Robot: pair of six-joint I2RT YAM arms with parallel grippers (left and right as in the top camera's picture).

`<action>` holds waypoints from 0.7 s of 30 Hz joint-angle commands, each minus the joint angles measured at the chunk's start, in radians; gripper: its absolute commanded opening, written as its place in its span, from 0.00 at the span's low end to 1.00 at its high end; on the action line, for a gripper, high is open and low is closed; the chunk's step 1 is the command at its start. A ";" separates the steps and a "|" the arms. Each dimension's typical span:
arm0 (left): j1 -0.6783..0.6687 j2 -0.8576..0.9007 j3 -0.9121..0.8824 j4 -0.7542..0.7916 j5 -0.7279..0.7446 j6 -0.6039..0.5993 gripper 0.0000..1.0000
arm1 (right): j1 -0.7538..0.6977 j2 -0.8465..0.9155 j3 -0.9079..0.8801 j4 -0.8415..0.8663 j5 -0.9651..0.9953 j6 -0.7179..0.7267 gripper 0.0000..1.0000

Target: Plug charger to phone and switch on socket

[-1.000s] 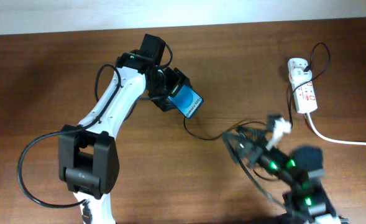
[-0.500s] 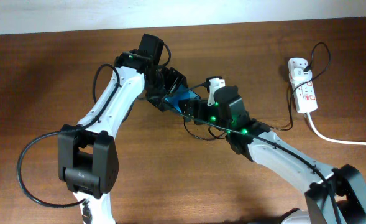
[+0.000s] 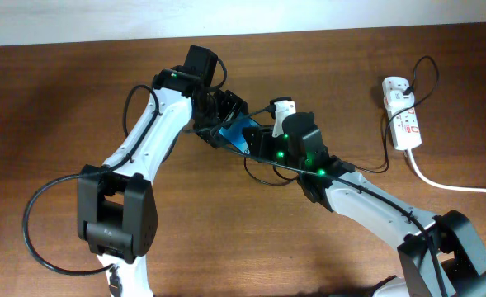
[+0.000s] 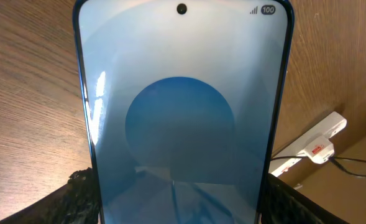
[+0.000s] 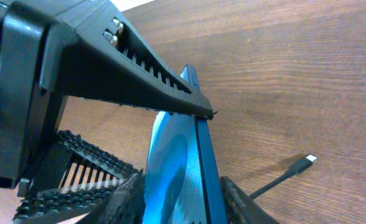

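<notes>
The phone (image 3: 244,130), its blue screen lit, is held tilted above the table by my left gripper (image 3: 224,124), which is shut on its two long sides. In the left wrist view the phone (image 4: 183,118) fills the frame, with a black finger (image 4: 77,199) at each lower edge. My right gripper (image 3: 261,142) is closing on the phone's lower end. In the right wrist view the phone (image 5: 192,162) stands edge-on between the right fingers (image 5: 128,198), which are still closing on it. The charger's connector tip (image 5: 307,160) lies on the wood beside it, held by nothing. The socket (image 3: 402,115) lies at the far right.
The charger's black cable (image 3: 259,177) runs over the table under the right arm toward the socket. A thick white cord (image 3: 449,186) leaves the socket to the right edge. The socket (image 4: 316,146) also shows behind the phone in the left wrist view.
My right arm swung up from the lower right to the phone, and its jaws closed partway from wide open around the phone's end. The left arm and phone barely moved.
</notes>
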 commanded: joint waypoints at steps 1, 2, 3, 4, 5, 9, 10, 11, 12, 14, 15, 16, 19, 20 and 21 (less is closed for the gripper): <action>0.006 -0.001 0.022 0.005 0.005 -0.013 0.00 | 0.006 0.013 0.020 0.003 -0.035 0.002 0.33; 0.006 -0.001 0.022 0.005 0.005 -0.011 0.00 | 0.006 0.013 0.020 0.002 -0.037 0.008 0.31; 0.006 -0.001 0.022 0.005 0.005 -0.008 0.00 | 0.006 0.013 0.020 0.000 -0.051 0.008 0.28; 0.006 -0.001 0.022 0.005 0.005 -0.008 0.00 | 0.006 0.013 0.020 -0.001 -0.057 0.008 0.28; 0.006 -0.001 0.022 0.005 0.005 -0.008 0.00 | 0.006 0.013 0.020 -0.006 -0.059 0.008 0.27; 0.006 -0.001 0.022 0.005 0.004 -0.005 0.00 | 0.006 0.013 0.019 -0.026 -0.059 0.008 0.16; 0.006 -0.001 0.022 0.005 0.004 -0.004 0.17 | 0.006 0.013 0.020 -0.027 -0.059 0.008 0.10; 0.006 -0.001 0.022 0.010 0.004 0.016 0.68 | 0.006 0.013 0.020 -0.027 -0.060 0.008 0.04; 0.006 -0.001 0.022 0.017 0.005 0.047 0.99 | 0.006 0.013 0.020 -0.027 -0.059 0.008 0.04; 0.013 -0.003 0.024 0.016 0.005 0.094 0.99 | 0.003 0.013 0.019 -0.026 -0.057 0.008 0.04; 0.023 -0.003 0.031 0.016 0.005 0.127 0.99 | -0.006 0.013 0.020 -0.024 -0.055 0.008 0.04; 0.034 -0.008 0.039 0.016 0.009 0.158 0.99 | -0.017 0.013 0.020 -0.019 -0.055 0.018 0.04; 0.079 -0.057 0.042 0.011 0.005 0.283 0.99 | -0.085 0.012 0.020 0.016 -0.055 0.141 0.04; 0.093 -0.073 0.042 0.010 0.005 0.322 0.99 | -0.111 0.012 0.020 0.023 -0.058 0.188 0.04; 0.109 -0.091 0.042 0.009 0.014 0.372 0.99 | -0.142 0.012 0.020 0.026 -0.064 0.250 0.04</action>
